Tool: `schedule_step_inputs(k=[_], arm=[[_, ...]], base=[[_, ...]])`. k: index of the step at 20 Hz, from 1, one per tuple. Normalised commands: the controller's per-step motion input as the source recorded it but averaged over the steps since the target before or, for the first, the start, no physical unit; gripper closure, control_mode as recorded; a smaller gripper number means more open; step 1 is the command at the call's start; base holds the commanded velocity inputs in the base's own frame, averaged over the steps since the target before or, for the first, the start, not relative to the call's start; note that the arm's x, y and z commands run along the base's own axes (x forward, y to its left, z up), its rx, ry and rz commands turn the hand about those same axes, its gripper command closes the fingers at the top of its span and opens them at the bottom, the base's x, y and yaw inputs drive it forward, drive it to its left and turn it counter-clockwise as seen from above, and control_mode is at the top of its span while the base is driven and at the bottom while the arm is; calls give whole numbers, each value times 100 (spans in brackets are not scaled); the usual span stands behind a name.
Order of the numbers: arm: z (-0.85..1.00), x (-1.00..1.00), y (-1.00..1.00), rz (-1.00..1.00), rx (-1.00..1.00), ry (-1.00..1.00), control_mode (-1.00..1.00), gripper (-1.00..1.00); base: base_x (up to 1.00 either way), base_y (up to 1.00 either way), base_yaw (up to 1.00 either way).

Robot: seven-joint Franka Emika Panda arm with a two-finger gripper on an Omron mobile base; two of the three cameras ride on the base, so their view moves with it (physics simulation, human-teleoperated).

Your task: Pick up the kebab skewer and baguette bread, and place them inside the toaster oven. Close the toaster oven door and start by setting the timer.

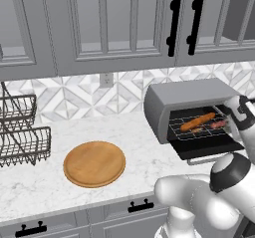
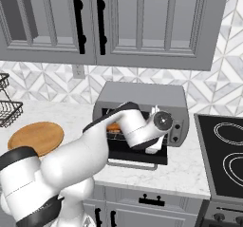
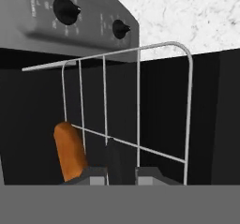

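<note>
The toaster oven stood on the marble surface at the right of the left base view, against the tiled wall. The toaster oven door hung open, folded down flat in front of the cavity. The baguette bread lay on the wire rack inside, and the kebab skewer lay just beside it at the rack's right end. The pincer was at the bottom centre of the hand view, inside the oven opening, its fingertips nearly together on a thin dark stick that appeared to be the kebab skewer. In that view the orange-brown loaf showed at the lower left and two knobs at the upper left. A round wooden board lay on the surface at the centre left, and wire baskets stood at the far left.
</note>
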Motion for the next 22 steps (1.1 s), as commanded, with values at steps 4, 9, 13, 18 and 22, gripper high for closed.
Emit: schedule_step_inputs(k=[4, 9, 13, 18, 22], arm=[[-1, 28, 2, 0, 0, 0, -100, 100], [0, 38, 0, 0, 0, 0, -100, 100], [-1, 41, 0, 0, 0, 0, -100, 100], [-6, 18, 0, 0, 0, 1, -100, 100], [-6, 4, 0, 0, 0, 0, -100, 100]], base=[[0, 0, 0], [0, 0, 0], [0, 0, 0], [0, 0, 0], [0, 0, 0]])
